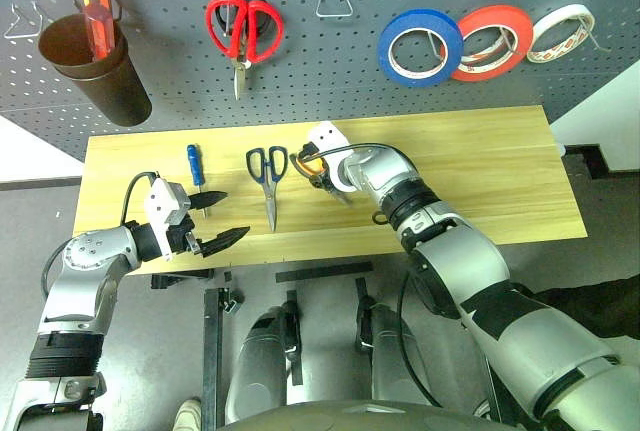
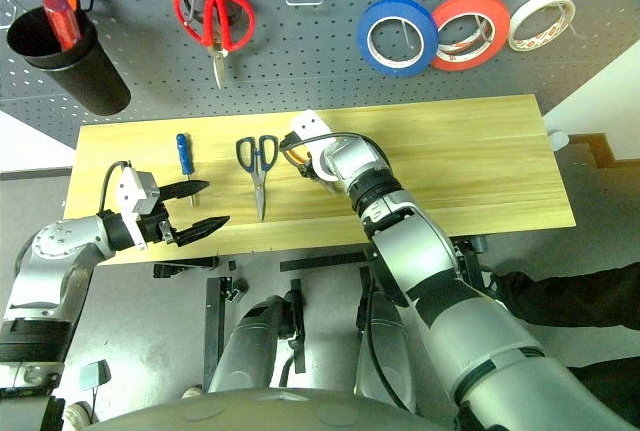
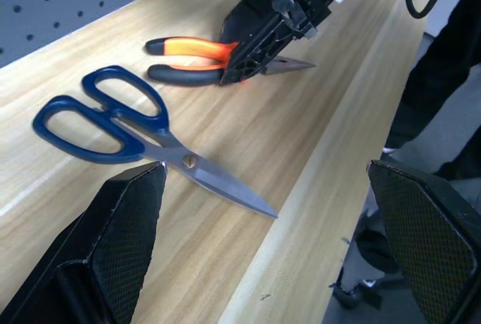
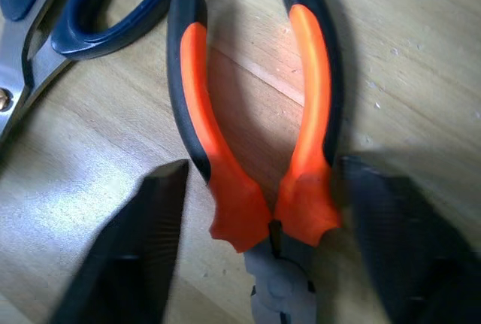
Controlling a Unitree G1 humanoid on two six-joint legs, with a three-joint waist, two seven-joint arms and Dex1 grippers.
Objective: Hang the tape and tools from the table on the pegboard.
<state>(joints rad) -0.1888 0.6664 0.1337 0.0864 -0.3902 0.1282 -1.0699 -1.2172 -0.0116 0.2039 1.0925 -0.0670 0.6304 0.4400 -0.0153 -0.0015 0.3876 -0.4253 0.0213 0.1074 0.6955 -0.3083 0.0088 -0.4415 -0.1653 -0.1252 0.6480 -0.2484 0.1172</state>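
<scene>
Across the back of the scene, we are noting the pegboard [image 1: 300, 71], which is already carrying the blue tape [image 1: 420, 47] on a hook, beside a red tape ring [image 1: 490, 42] and a whitish tape ring [image 1: 560, 33], with red-handled scissors [image 1: 243, 29] and a dark cup [image 1: 95, 66] holding an orange-red screwdriver hanging further left. Below it, the table [image 1: 500, 171] is bearing the three remaining tools: the dark-handled scissors [image 1: 267, 176] lying flat near the middle, the pliers [image 4: 255, 136] just beside them, and the small blue screwdriver [image 1: 193, 163] toward the left end. We are observing the right gripper [image 4: 255, 219] lowered over the pliers, its jaws standing apart and straddling the hinge end of the orange handles without yet clamping them. The left gripper [image 1: 218, 219] is hovering over the table's front edge near the screwdriver, jaws wide apart and holding nothing. We are judging the pliers pick-up to be the step in hand. The risks from here: the fingers closing low on the tapered grips could squeeze the tool out sideways, the handles could spring apart once lifted, and a skewed grasp could nudge the neighbouring scissors.
</scene>
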